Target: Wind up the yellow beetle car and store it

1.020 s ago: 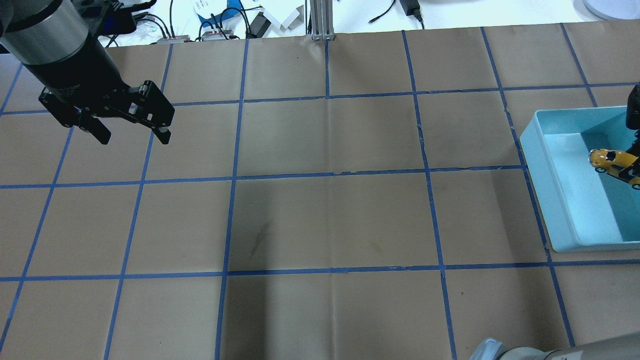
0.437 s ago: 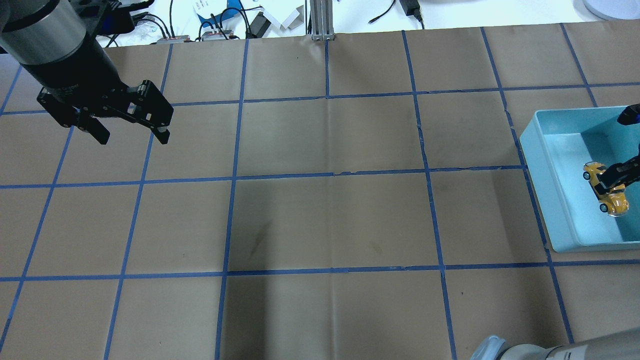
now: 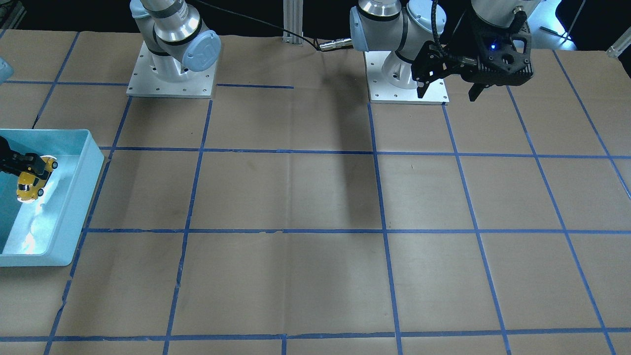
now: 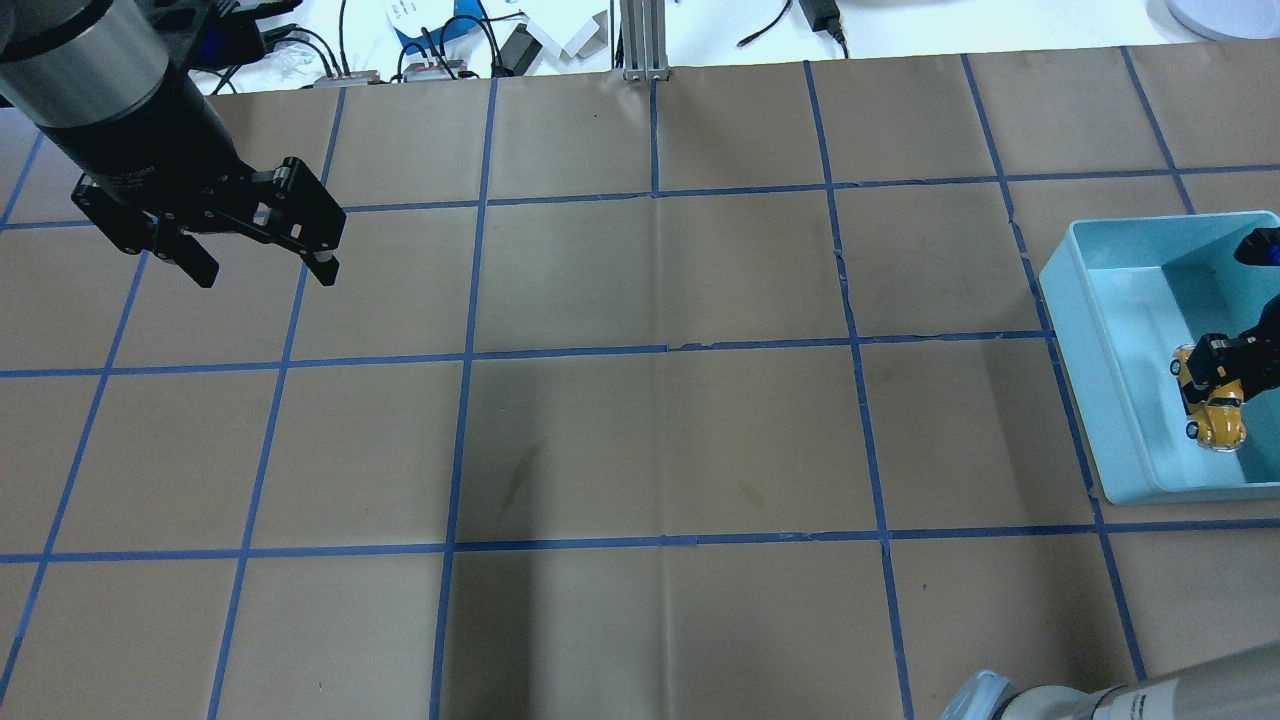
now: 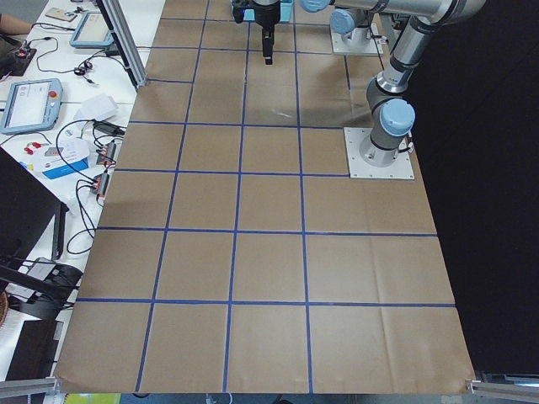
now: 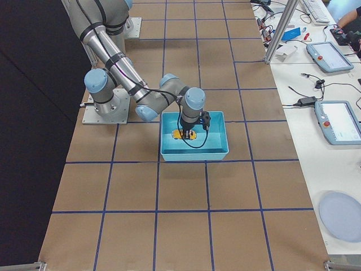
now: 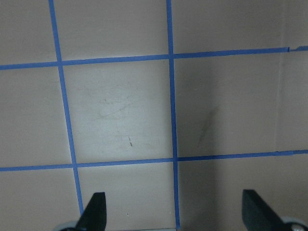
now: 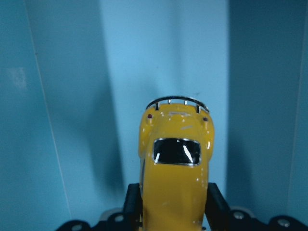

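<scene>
The yellow beetle car is held in my right gripper, low inside the light blue bin at the table's right edge. The right wrist view shows the car from above, clamped between the two fingers, with the bin floor under it. It also shows in the front view and in the right side view. My left gripper is open and empty above the table's far left. Its fingertips stand wide apart.
The table is brown paper with a blue tape grid. Cables and boxes lie beyond its far edge. The two arm bases stand on white plates on the robot's side. The bin holds nothing else that I can see.
My right gripper has turned the car and carried it lower and toward the robot's side inside the bin. The left gripper has barely moved.
</scene>
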`<state>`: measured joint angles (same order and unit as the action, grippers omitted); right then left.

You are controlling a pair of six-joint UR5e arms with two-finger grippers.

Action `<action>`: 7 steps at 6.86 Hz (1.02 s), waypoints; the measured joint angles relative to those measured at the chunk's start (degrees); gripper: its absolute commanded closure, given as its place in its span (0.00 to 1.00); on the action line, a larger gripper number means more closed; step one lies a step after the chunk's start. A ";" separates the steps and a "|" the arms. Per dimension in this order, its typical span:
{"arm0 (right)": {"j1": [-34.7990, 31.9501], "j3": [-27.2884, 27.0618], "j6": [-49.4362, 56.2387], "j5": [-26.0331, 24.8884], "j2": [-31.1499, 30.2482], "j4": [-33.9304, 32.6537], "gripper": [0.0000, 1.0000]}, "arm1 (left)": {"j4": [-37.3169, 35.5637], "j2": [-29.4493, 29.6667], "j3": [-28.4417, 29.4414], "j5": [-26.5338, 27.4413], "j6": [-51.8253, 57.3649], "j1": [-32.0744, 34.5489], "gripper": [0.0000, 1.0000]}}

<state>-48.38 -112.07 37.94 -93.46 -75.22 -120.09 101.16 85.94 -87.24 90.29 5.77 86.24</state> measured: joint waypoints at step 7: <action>-3.63 13.10 -0.83 -2.66 -9.14 22.92 0.00 | 0.82 2.47 3.37 -0.68 -3.94 0.57 0.00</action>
<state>-52.01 -98.97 37.11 -96.13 -84.36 -97.17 101.99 88.41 -83.87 89.61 1.83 86.82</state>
